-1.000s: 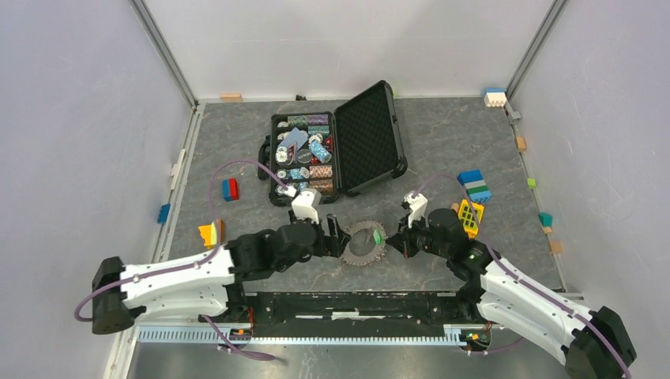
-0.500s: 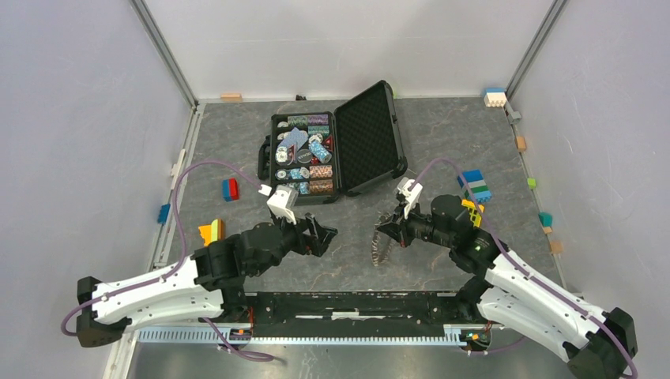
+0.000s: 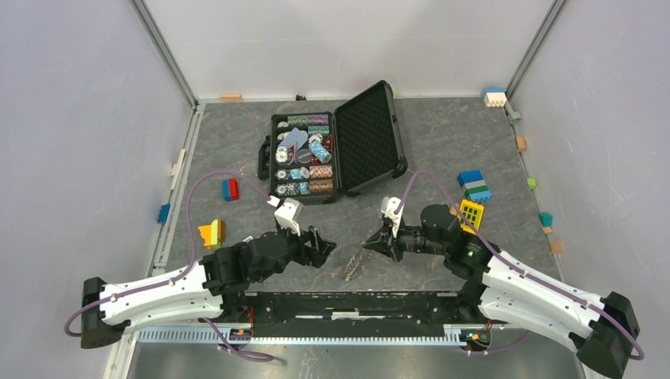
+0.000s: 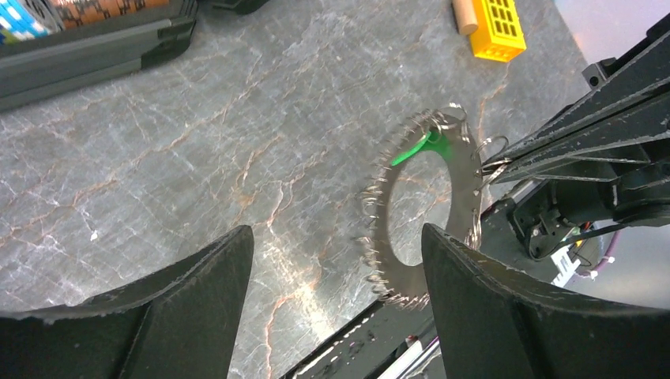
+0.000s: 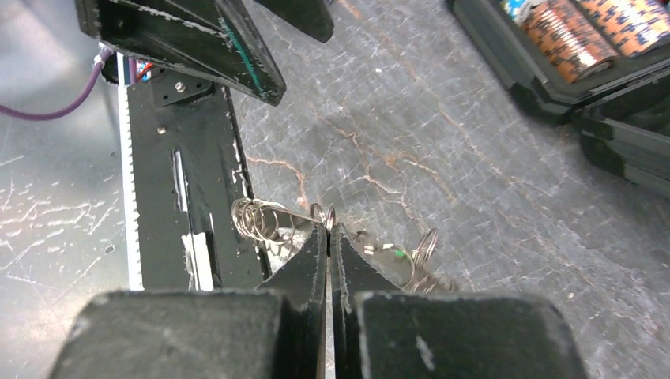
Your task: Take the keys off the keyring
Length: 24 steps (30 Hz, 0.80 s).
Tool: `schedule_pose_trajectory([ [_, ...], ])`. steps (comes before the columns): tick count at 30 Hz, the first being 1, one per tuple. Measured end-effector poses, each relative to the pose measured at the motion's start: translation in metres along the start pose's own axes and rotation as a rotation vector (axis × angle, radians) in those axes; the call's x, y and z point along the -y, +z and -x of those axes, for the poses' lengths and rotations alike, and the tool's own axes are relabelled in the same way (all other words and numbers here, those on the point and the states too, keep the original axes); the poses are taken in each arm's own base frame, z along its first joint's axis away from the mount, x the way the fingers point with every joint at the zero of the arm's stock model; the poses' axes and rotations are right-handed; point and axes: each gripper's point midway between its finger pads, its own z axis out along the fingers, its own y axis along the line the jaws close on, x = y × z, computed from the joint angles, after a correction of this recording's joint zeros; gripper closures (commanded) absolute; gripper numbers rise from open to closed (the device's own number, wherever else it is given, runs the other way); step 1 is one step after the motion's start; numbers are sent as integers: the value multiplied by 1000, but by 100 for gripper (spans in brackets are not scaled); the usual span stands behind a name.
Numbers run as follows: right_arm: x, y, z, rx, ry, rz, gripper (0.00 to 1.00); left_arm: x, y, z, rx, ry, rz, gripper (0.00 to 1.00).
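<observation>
My right gripper (image 3: 371, 243) is shut on the keyring (image 3: 354, 263), a thin silver hoop that hangs tilted above the table. In the left wrist view the keyring (image 4: 466, 207) shows as an upright hoop with the keys (image 4: 378, 237) fanned like saw teeth round it and the green tag (image 4: 412, 150) near its top. In the right wrist view the closed fingertips (image 5: 328, 230) pinch the hoop, with small rings (image 5: 257, 219) beside them. My left gripper (image 3: 324, 245) is open and empty, a short way left of the hoop.
An open black case (image 3: 371, 142) with poker chips stands behind. A yellow block (image 3: 472, 213) and blue-green blocks (image 3: 475, 185) lie at the right. A red-blue block (image 3: 230, 188) and an orange-yellow block (image 3: 211, 233) lie at the left. The black base rail (image 3: 355, 304) runs along the near edge.
My right gripper has lifted the keyring higher and carried it left and nearer, the hoop now hanging edge-on. My left gripper has drawn back slightly to the left, still open.
</observation>
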Motion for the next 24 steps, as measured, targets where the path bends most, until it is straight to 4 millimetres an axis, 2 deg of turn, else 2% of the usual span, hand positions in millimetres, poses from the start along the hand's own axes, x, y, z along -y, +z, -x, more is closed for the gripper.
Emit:
schedule_pose_trajectory([
  [6, -12, 7, -18, -25, -5, 54, 100, -11, 2, -20, -32, -6, 17, 18],
  [16, -27, 16, -18, 44, -73, 126, 100, -28, 3, -49, -71, -33, 31, 19],
  [24, -56, 23, -15, 102, -189, 243, 100, -41, 6, -73, -79, -58, 28, 20],
])
